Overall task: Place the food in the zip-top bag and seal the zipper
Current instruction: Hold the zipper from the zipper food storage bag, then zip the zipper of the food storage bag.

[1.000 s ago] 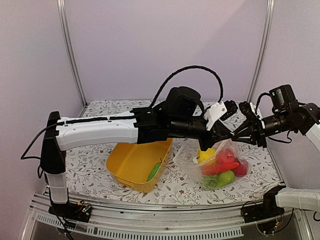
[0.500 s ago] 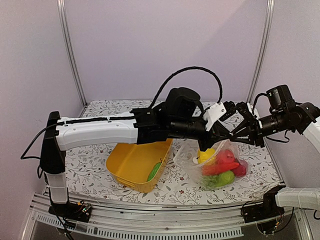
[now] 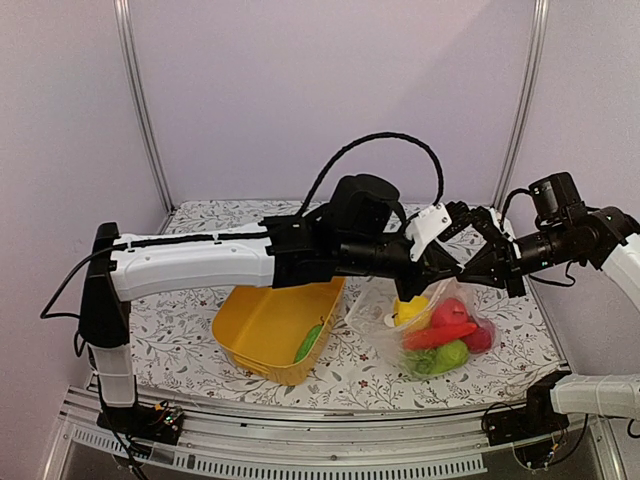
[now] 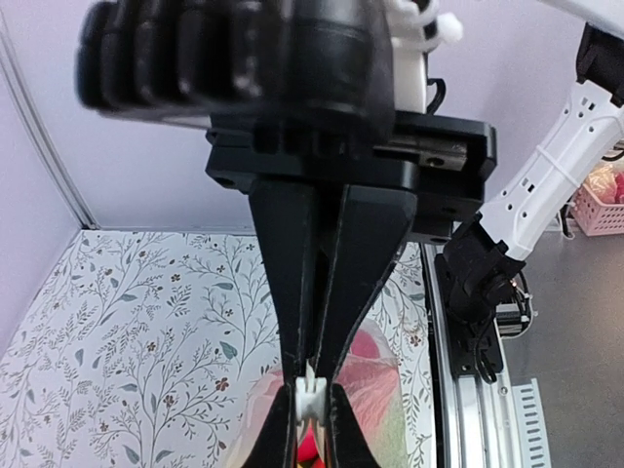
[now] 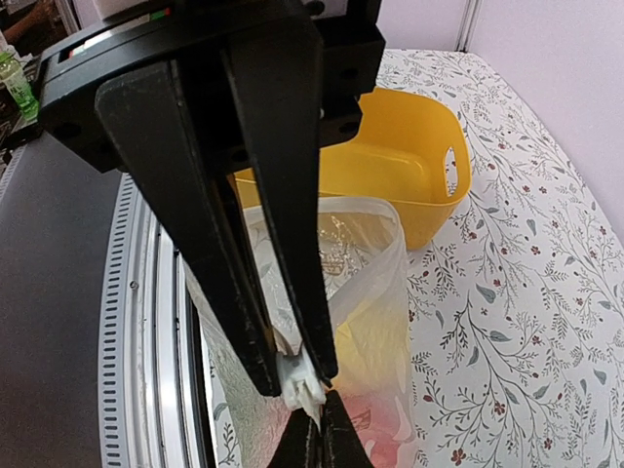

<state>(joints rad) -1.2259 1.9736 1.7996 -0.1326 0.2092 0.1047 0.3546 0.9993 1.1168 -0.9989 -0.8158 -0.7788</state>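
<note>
The zip-top bag hangs over the table on the right, held up by its top edge. Inside it the food shows as yellow, red and green pieces. My left gripper reaches in from the left and is shut on the white zipper piece at the bag's mouth. My right gripper meets it tip to tip and is shut on the bag's edge. In the left wrist view my left gripper is at the bottom and the right gripper comes from above. In the right wrist view my right gripper pinches the film below the left gripper.
The yellow basket stands tilted at the table's front, left of the bag, with one green food piece in it. It also shows in the right wrist view. The left arm spans the table's middle. A metal rail runs along the near edge.
My right gripper has moved a little left, closer to my left gripper. The bag's top edge has bunched slightly. The left arm has hardly moved.
</note>
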